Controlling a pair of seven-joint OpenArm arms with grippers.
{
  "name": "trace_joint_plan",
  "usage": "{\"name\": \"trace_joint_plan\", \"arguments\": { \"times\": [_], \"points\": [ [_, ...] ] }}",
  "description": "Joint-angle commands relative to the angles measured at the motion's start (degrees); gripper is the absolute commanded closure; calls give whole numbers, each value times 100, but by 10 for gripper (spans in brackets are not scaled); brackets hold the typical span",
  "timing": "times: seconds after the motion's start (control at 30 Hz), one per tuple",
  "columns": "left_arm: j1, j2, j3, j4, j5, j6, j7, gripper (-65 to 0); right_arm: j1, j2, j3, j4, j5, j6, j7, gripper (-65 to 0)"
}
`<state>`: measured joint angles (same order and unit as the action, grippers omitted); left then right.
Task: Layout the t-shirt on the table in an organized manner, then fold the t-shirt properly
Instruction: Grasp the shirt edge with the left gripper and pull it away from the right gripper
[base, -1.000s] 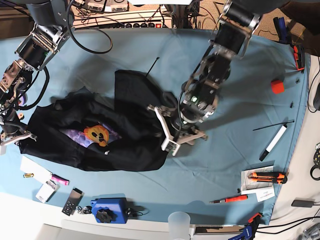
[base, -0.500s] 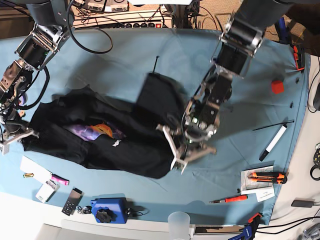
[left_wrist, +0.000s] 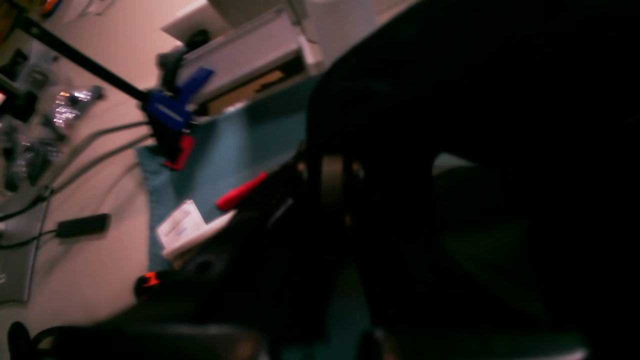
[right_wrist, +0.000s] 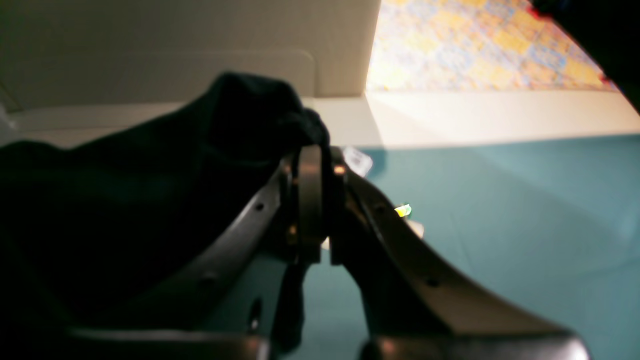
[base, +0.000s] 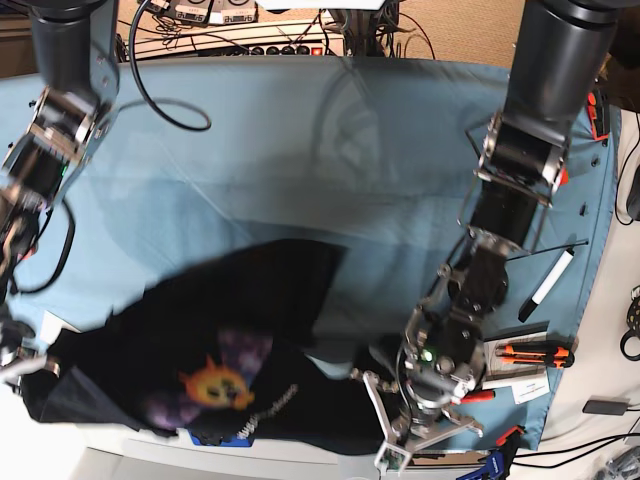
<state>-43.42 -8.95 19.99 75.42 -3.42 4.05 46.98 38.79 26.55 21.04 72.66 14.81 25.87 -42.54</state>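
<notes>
The black t-shirt (base: 250, 330) is held up in the air between my two grippers, over the near part of the teal table (base: 300, 150), its orange sun print facing up. In the base view my left gripper (base: 368, 405) is at the shirt's right end and my right gripper (base: 18, 366) at its left end. The right wrist view shows the right gripper (right_wrist: 314, 200) shut, with a bunch of the t-shirt (right_wrist: 150, 200) pinched at its tips above the table (right_wrist: 500, 210). The left wrist view is dark: the left gripper (left_wrist: 332, 175) looks shut, with the t-shirt (left_wrist: 475, 100) draped over and around it.
On the right side of the table lie a white marker (base: 547, 280), a thin black rod (base: 545, 250), an orange utility knife (base: 535, 352) and a red screwdriver (left_wrist: 242, 191). A blue clamp (left_wrist: 170, 107) grips the table's corner. Cables and power strips (base: 250, 45) run along the far edge.
The left gripper has shut on the shirt's right end. Both arms have lifted the shirt up off the table. It is now spread wider, with the print showing.
</notes>
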Motion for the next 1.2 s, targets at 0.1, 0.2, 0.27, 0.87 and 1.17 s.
{"name": "trace_joint_plan", "arguments": {
  "times": [0.1, 0.2, 0.27, 0.87, 1.17],
  "points": [
    [-393, -31, -28, 109, 92, 46, 184, 0, 710, 122, -83, -35, 20, -44, 223, 0],
    [-492, -28, -28, 109, 90, 46, 304, 0, 938, 125, -20, -35, 61, -44, 116, 0],
    [-549, -28, -28, 122, 87, 46, 577, 0, 960, 125, 7, -35, 254, -39, -96, 0],
    [1032, -39, -28, 452, -1043, -765, 2422, 0, -807, 122, 7, -28, 2365, 608, -2750, 0],
    [2262, -74, -28, 1069, -1029, -872, 2302, 0, -1888, 87, 13, -28, 2413, 632, -2625, 0]
  ]
}}
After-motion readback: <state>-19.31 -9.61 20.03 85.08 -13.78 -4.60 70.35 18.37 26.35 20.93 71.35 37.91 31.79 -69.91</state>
